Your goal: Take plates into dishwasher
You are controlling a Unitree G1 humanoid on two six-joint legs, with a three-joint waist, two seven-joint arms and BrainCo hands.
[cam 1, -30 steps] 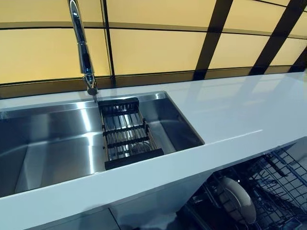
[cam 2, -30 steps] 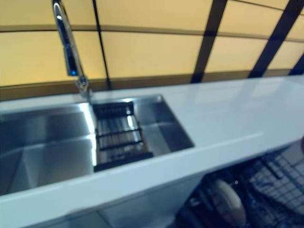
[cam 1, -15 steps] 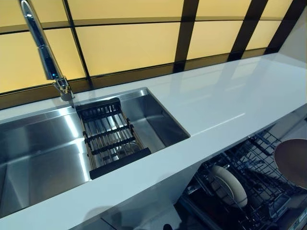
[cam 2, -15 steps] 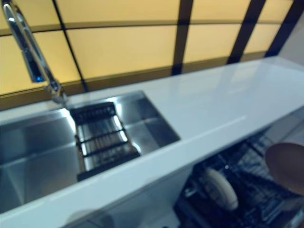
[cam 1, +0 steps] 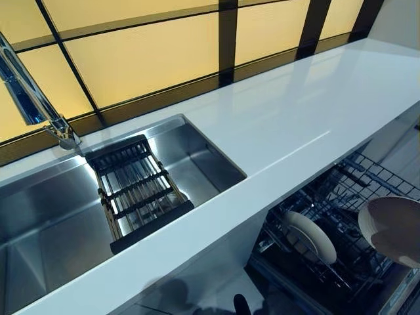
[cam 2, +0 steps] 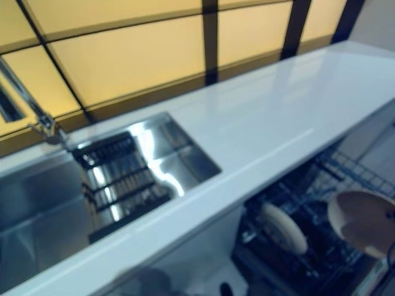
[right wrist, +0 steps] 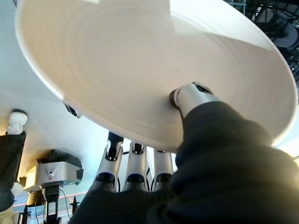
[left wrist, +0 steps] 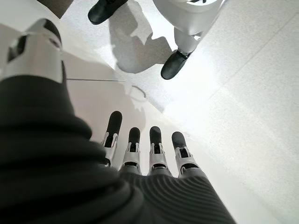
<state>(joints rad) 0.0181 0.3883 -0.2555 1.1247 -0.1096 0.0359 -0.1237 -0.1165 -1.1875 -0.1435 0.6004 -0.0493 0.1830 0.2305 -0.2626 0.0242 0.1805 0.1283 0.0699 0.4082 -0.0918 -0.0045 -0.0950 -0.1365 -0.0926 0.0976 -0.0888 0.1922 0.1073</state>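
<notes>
My right hand (right wrist: 187,140) is shut on a white plate (right wrist: 140,60), thumb on its inner face and fingers under its rim. In the eye views this plate (cam 1: 394,226) hangs at the right edge above the open dishwasher's dark wire rack (cam 1: 354,190). Another white plate (cam 1: 310,236) stands on edge in that rack, to the left of the held one. My left hand (left wrist: 140,154) shows only in its wrist view, fingers straight, empty, pointing down at the pale floor.
A white counter (cam 1: 295,111) runs above the dishwasher. A steel sink (cam 1: 39,216) lies at the left with a black drying rack (cam 1: 134,190) across it and a chrome faucet (cam 1: 33,105) behind. Yellow wall panels stand at the back.
The camera has swung right and down, so the sink slid left. The held plate has come into view at the right edge and now sits further in over the rack.
</notes>
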